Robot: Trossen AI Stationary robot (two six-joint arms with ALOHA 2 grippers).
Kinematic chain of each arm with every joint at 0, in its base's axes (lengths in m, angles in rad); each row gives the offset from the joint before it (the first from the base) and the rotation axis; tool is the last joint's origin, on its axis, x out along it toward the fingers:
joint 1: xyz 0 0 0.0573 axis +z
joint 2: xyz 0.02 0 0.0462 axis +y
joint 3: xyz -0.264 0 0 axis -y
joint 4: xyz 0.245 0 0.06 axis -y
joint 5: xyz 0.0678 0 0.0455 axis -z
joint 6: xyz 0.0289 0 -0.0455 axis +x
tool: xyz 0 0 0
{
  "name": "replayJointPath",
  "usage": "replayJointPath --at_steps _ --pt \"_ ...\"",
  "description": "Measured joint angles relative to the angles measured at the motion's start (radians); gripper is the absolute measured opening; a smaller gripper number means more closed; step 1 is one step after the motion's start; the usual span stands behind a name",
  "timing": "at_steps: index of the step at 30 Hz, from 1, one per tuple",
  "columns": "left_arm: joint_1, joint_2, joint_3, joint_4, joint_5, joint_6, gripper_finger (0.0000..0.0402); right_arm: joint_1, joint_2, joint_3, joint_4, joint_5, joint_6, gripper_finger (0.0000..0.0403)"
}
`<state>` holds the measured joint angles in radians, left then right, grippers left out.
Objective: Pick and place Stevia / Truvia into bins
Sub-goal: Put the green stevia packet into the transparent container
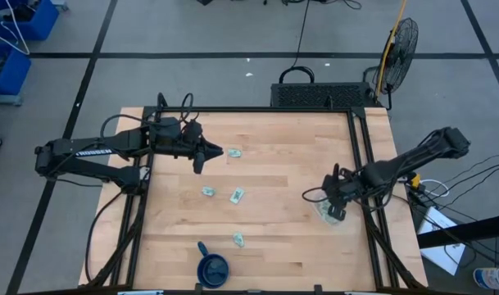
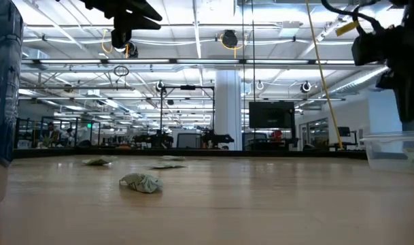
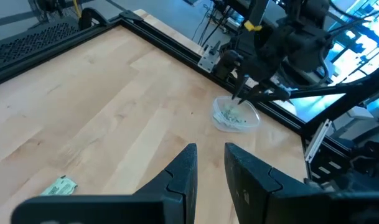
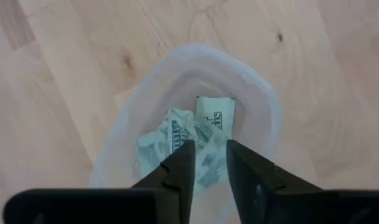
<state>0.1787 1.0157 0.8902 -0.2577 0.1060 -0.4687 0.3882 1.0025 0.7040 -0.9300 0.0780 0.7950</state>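
Several pale green and white sachets lie flat on the wooden table: one [image 1: 233,152] just right of my left gripper [image 1: 210,153], two mid-table [image 1: 208,192] [image 1: 238,195], one nearer the front [image 1: 239,239]. More sachets [image 4: 205,134] lie piled inside the clear bin [image 1: 329,213] [image 4: 264,106] at the table's right side. My right gripper [image 4: 209,163] hangs over that bin, pointing down, fingers slightly open with nothing between them. My left gripper [image 3: 209,167] hovers above the table's far left part, also slightly open and holding nothing; a sachet [image 3: 58,185] shows below it.
A dark blue mug [image 1: 212,267] stands near the front edge, close to the nearest sachet. A black frame rail [image 1: 362,164] runs along the table's right side, right beside the bin. In the low view the bin [image 2: 395,150] sits at the right, a crumpled sachet [image 2: 142,182] in front.
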Motion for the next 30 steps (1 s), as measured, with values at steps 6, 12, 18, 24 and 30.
replayJointPath --at_steps 6,12,18,24,30 --pt "0.000 0.000 0.000 0.000 -0.012 0.003 0.0085 -0.025 0.000 -0.038 0.081 0.003 -0.003 0.0115" --pt "0.000 0.000 0.000 0.000 -0.030 0.003 0.0085 -0.105 -0.012 0.022 0.344 0.007 -0.117 0.0118" --pt "0.000 0.000 0.000 0.000 -0.030 -0.010 0.0085 -0.226 0.029 0.028 0.960 0.156 -0.395 0.0113" --pt "0.005 -0.061 -0.002 0.004 0.008 -0.080 0.0085 -0.380 0.176 0.029 1.523 0.147 -0.546 0.0112" --pt "0.028 -0.161 -0.002 -0.002 -0.079 0.008 0.0085 -0.491 0.381 0.102 1.502 0.013 -0.578 0.0112"
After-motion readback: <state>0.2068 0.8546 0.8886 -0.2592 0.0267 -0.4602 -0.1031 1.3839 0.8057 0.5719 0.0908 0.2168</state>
